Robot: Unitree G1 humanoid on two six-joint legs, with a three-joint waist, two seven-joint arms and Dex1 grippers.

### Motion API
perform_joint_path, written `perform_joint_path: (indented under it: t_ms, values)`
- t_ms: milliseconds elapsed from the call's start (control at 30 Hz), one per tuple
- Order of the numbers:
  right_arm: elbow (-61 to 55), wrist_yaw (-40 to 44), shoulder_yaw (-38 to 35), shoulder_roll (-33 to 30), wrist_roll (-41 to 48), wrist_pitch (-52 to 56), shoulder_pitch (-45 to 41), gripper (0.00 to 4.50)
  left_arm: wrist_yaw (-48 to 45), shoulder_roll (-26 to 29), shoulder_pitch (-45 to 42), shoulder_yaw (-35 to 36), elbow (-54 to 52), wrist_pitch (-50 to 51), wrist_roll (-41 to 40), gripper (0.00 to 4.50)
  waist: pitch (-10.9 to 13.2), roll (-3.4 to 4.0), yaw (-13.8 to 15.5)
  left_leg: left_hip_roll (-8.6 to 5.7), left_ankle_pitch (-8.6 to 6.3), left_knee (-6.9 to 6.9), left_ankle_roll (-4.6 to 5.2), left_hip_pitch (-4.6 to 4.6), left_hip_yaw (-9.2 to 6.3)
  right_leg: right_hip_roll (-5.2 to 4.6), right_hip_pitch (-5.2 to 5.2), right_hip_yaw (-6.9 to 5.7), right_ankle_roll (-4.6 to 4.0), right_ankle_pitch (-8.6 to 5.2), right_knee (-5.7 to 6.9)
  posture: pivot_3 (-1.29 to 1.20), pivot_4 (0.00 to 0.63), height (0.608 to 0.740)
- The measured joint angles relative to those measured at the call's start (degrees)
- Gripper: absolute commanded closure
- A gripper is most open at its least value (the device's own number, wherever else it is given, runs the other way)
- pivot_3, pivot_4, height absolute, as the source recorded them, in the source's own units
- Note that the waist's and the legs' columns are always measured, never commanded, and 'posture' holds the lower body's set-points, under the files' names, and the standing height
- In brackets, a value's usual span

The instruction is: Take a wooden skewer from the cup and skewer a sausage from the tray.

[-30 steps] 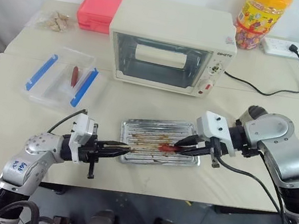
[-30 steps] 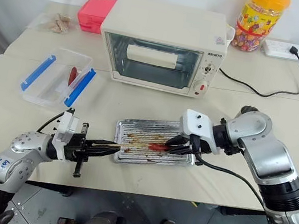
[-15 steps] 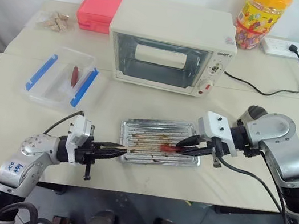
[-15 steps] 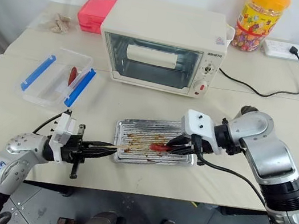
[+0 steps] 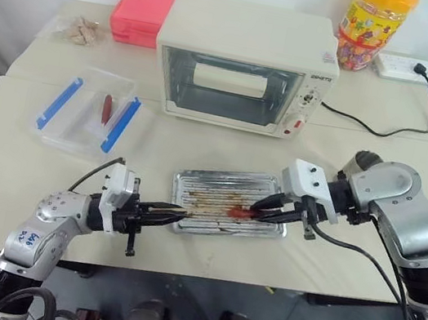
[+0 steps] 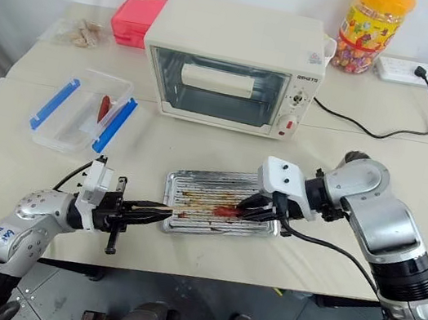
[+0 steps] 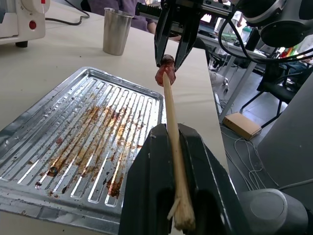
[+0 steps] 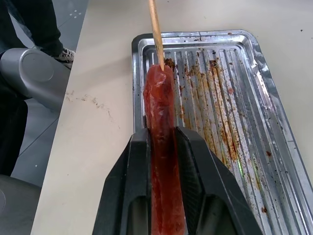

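The left gripper (image 5: pixel 173 216) is clamped tight on the butt end of the skewer (image 7: pixel 171 122), the stick running straight out past its fingertips, level above the tray (image 5: pixel 198 182), towards the other hand. The right gripper (image 5: pixel 259 212) comes in from the opposite side, tilted a little downward, its two fingers closed along the sides of the sausage (image 8: pixel 160 147), which lies lengthwise between them and sticks out beyond their tips. The skewer's point meets the free end of the sausage head-on; from the right wrist view the tip sits right at, or just inside, that end, and how deep it has gone I cannot tell. Both grippers hang over the tray, the left one at its near-left edge, the right one above its right half, with the sausage held clear of the ridged, grease-stained bottom. The cup (image 7: pixel 116 31) stands on the table beyond the tray's far corner as seen along the left gripper, well apart from both hands. Farther back from the grippers sits a toaster oven (image 5: pixel 244 62), and off to the left hand's outer side a clear box (image 5: pixel 90 109) with blue clips holding a darker sausage (image 5: pixel 107 107). On either side of the oven are a pink box (image 5: pixel 141 16) and a yellow-lidded jar (image 5: pixel 373 26).
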Motion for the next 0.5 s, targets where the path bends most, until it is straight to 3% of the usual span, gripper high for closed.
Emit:
perform_joint_path:
  t_ms: [500]
  values:
    - [1.6, 0.4, 0.0, 0.0, -0.5, -0.4, -0.4, 3.76, 0.0, 0.6, 1.5, 0.7, 0.0, 0.0, 0.0, 4.5, 0.0, 0.0, 0.0, 0.0, 0.0, 0.0, 0.0, 0.0, 0.0, 0.0, 0.0, 0.0, 0.0, 0.0, 0.0, 0.0, 0.15, 0.74]
